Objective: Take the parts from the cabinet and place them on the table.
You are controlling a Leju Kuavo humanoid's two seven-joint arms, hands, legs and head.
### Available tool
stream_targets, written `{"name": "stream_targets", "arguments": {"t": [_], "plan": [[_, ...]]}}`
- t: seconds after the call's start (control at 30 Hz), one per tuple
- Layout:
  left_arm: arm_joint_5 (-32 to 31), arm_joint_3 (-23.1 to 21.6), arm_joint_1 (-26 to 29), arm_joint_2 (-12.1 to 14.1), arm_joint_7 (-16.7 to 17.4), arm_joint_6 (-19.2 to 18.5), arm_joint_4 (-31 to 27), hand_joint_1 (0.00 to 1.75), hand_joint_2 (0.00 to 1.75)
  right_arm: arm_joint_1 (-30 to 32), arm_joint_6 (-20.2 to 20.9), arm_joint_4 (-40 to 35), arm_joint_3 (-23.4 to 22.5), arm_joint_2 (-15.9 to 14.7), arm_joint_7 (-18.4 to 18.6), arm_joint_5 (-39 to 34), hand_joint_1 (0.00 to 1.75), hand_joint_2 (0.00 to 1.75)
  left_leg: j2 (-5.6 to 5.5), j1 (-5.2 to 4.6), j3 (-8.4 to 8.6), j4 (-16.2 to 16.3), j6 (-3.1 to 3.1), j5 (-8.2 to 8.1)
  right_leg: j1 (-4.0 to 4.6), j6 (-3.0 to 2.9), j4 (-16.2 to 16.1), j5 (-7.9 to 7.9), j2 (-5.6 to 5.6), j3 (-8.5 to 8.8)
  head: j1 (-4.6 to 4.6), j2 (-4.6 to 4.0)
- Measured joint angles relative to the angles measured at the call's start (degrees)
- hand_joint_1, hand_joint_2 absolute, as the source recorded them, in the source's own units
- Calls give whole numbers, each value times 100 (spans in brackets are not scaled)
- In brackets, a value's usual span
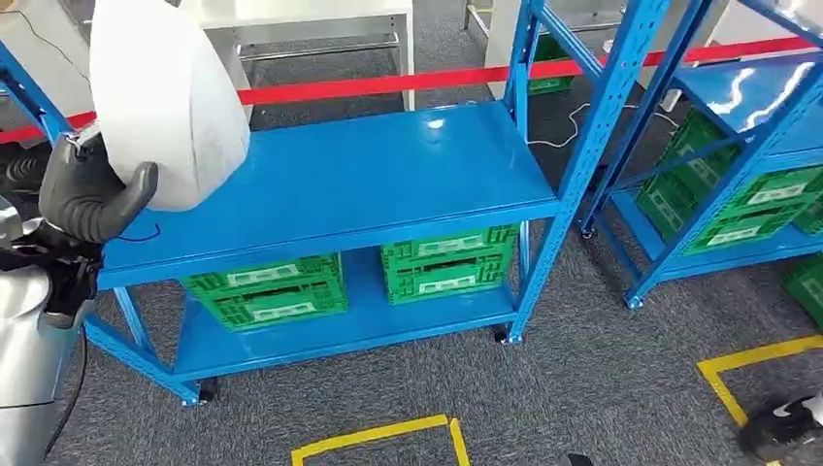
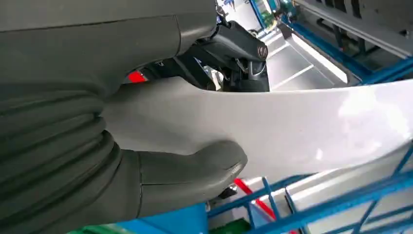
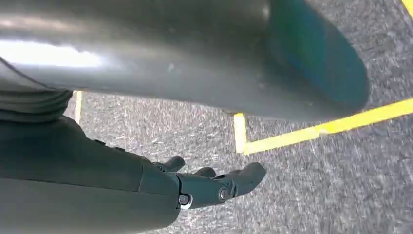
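You face a blue shelf rack (image 1: 369, 184) on grey carpet (image 1: 582, 388) — yellow tape (image 1: 378, 437) on the floor, red tape (image 1: 408, 83) behind. Green crates (image 1: 267, 289) sit on its lower shelf; contents unclear. Your left hand (image 1: 92, 194) grips the white part (image 1: 165, 97) above the top shelf's left end — right hand (image 3: 214, 183) hangs with fingers loosely apart, holding nothing.

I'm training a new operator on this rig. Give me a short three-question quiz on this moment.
1. True or false: the left hand holds the white part.
2. Where do the green crates sit in the blue rack? A) top shelf B) lower shelf C) floor
3. Fill in: the right hand hangs over grey carpet marked with ___ tape.

Key: 1 true; 2 B; 3 yellow.
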Motion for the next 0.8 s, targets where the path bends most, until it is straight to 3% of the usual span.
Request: {"name": "stream_targets", "arguments": {"t": [0.07,0.1,0.13,0.17,0.2,0.23,0.27,0.3,0.33,0.43,0.47,0.5,0.53,0.57,0.6,0.63,0.67,0.7,0.73,0.77,0.8], "plan": [[-2,-13,62,42,0,2,-97,175,175,-3,0,0,0,-2,-16,4,0,0,0,18,-204,769,-45,-696,4,-36,2,140,-6,-171,-4,0],[-2,-22,107,57,0,2,-180,175,175,-2,0,0,0,-2,-26,11,0,0,0,17,-277,1166,-57,-911,4,-37,5,202,-7,-252,-7,0],[-2,-31,154,61,0,2,-216,175,175,-1,2,-2,-2,-2,-29,11,0,0,0,17,-287,1456,-63,-974,5,-36,7,267,-7,-338,-4,0],[-2,-46,193,72,9,2,-239,175,175,0,2,0,0,-2,-29,11,0,0,0,18,-199,1510,-61,-872,5,-28,9,334,-7,-427,-6,2],[-4,-57,220,74,20,2,-269,175,175,0,4,0,0,-2,-26,7,0,0,0,18,-26,1366,-50,-682,4,-17,11,398,-8,-507,-6,0],[-4,-70,242,72,26,2,-322,175,175,0,7,0,-2,-2,-26,0,0,0,0,18,276,1008,-31,-458,4,3,11,468,-8,-588,-6,0],[-11,-85,244,72,31,2,-370,175,175,-2,7,0,-2,-2,-29,-2,0,0,-1,16,647,531,-5,-357,4,24,12,532,-7,-652,-6,2],[-26,-87,242,72,42,2,-428,175,175,-10,7,-2,-2,-2,-26,-2,0,0,-12,13,1006,23,27,-552,6,49,23,585,-5,-669,-6,0],[-57,-92,241,68,50,2,-464,175,175,-10,4,-2,-4,-2,-37,-4,0,0,-19,-28,1249,-353,56,-682,27,85,27,626,7,-691,-2,2],[-77,-94,229,68,70,2,-477,175,175,-8,2,-2,-7,-2,-39,-7,0,0,-30,-65,1099,-303,213,-584,12,217,-78,810,5,-672,-15,0],[-87,-96,227,65,68,2,-474,175,175,6,0,-2,-9,-7,-39,-7,0,0,-4,-21,1047,-344,279,-492,3,258,-78,818,14,-701,-24,0],[-96,-100,218,52,75,-7,-477,175,175,11,2,0,-9,-7,-33,-7,0,0,17,-18,986,-348,312,-410,-11,282,47,555,12,-764,-11,0],[-103,-100,217,46,77,-11,-475,175,175,18,7,0,-9,-4,-29,-4,0,0,16,-19,903,-350,374,-343,-12,313,298,167,11,-837,-6,2],[-107,-100,217,35,79,-37,-475,175,175,18,4,0,-9,-5,-26,-11,0,0,16,-22,845,-346,378,-266,-15,342,696,-236,11,-930,0,2],[-114,-103,217,26,83,-59,-472,175,175,10,0,0,-11,-7,-26,-22,0,0,20,-29,742,-340,384,-191,-13,366,1122,-507,11,-1019,-2,2],[-127,-103,215,-13,88,-81,-466,175,175,3,-6,0,-13,-7,-26,-44,0,0,19,-34,634,-327,387,-108,-12,381,1519,-606,11,-1075,-2,0],[-157,-103,210,-48,105,-103,-448,175,175,2,-17,-2,-18,-7,-24,-59,0,0,20,-37,521,-306,383,-36,-13,383,1740,-500,11,-1052,-2,0],[-181,-103,206,-81,112,-112,-433,175,175,1,-20,-2,-20,-7,-24,-68,0,0,19,-38,409,-279,374,26,-13,379,1714,-280,11,-921,-2,2],[-195,-105,195,-112,123,-118,-422,175,175,-3,-39,-2,-22,-7,-9,-70,0,0,16,-39,308,-248,359,78,-13,363,1472,-77,10,-689,0,0],[-217,-107,167,-145,134,-127,-411,175,175,-14,-50,-2,-22,-5,-2,-79,0,0,15,-41,215,-213,343,127,-8,332,1024,26,10,-331,0,0],[-229,-114,123,-196,138,-140,-405,175,175,-36,-68,-2,-26,-7,-2,-94,0,0,17,-38,156,-167,321,168,8,282,475,-76,10,87,0,2]]}}
